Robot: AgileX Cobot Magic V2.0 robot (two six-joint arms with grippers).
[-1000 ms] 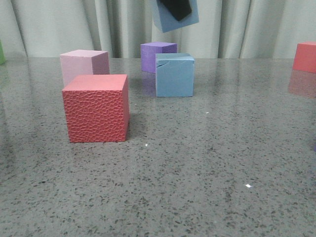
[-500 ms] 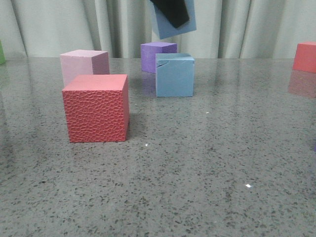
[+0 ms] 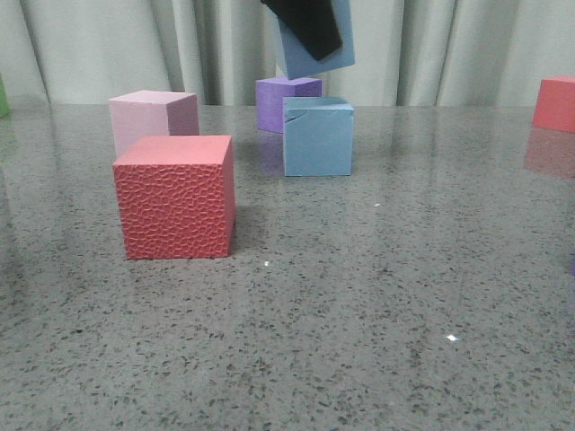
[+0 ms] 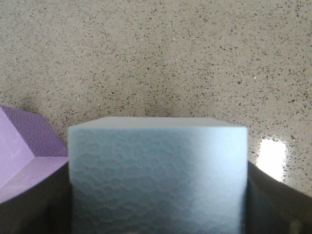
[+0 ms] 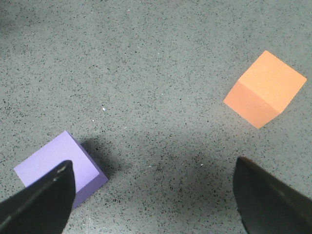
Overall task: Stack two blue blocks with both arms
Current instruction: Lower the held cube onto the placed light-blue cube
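Note:
One blue block (image 3: 317,139), cracked near its top edge, stands on the table at mid-back. My left gripper (image 3: 310,31) is shut on the other blue block (image 3: 305,67) and holds it tilted in the air, above the standing one and slightly to its left, with a gap between them. In the left wrist view the held block (image 4: 156,170) fills the space between the dark fingers (image 4: 275,200). My right gripper (image 5: 153,204) is open and empty over bare table; it does not show in the front view.
A red textured cube (image 3: 175,197) stands front left, with a pale pink cube (image 3: 148,117) behind it. A purple cube (image 3: 283,99) stands behind the blue block. Another red cube (image 3: 555,103) is far right. Under the right gripper lie a purple cube (image 5: 58,165) and an orange cube (image 5: 265,90).
The left gripper has come down a little with the blue block in it. The blocks on the table have not moved.

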